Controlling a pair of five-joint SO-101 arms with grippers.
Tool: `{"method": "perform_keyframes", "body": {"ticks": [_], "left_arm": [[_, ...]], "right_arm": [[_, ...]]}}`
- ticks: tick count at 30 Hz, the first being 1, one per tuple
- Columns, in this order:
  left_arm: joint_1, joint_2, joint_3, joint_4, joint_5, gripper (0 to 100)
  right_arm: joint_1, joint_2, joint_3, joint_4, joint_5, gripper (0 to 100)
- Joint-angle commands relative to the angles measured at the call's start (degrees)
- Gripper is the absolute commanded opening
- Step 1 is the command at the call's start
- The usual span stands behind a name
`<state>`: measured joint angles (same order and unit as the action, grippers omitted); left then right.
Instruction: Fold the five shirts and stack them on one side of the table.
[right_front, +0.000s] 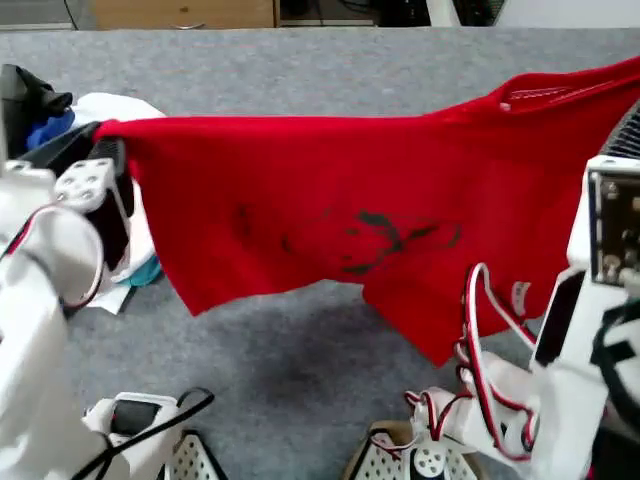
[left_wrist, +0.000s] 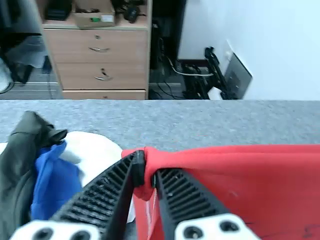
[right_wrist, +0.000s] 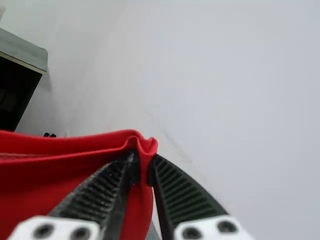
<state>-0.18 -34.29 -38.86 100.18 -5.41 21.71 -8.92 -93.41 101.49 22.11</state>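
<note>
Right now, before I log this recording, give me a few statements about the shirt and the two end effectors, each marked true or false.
1. The red shirt hangs spread out between the left end effector and the right end effector. True.
2. The left end effector is open and empty. False: it is shut on an edge of the red shirt.
3. A heap of other garments lies on the table beside the left arm. True.
4. The red shirt lies folded on the table. False: it is unfolded and held up by both end effectors.
</note>
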Motion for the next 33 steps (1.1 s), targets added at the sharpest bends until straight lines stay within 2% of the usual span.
{"method": "perform_keyframes", "body": {"ticks": [1, 11, 18, 26, 30, 33], "left_arm": [[-3.3, -3.4, 2.9, 0.6, 0.3, 2], [-3.8, -17.1, 9.9, 0.6, -1.8, 2], [-3.3, -19.7, 14.8, 0.1, -1.4, 2], [-2.9, -17.8, 43.0, -27.0, -0.3, 2], [2.6, -17.9, 58.8, -45.0, -0.5, 2], [3.2, -17.7, 67.7, -58.7, -0.5, 2]], "right_arm": [[1.2, -2.6, -0.1, 0.9, -0.4, 0.2], [4.5, -16.3, 15.6, 0.5, 1.6, 0.2], [5.5, -24.0, 23.3, -2.3, 1.7, 0.2], [5.2, -24.0, 38.2, -9.2, 1.6, 0.2], [5.1, -23.7, 52.4, -17.0, 1.6, 0.2], [5.1, -23.5, 63.6, -24.9, 1.7, 0.2]]}}
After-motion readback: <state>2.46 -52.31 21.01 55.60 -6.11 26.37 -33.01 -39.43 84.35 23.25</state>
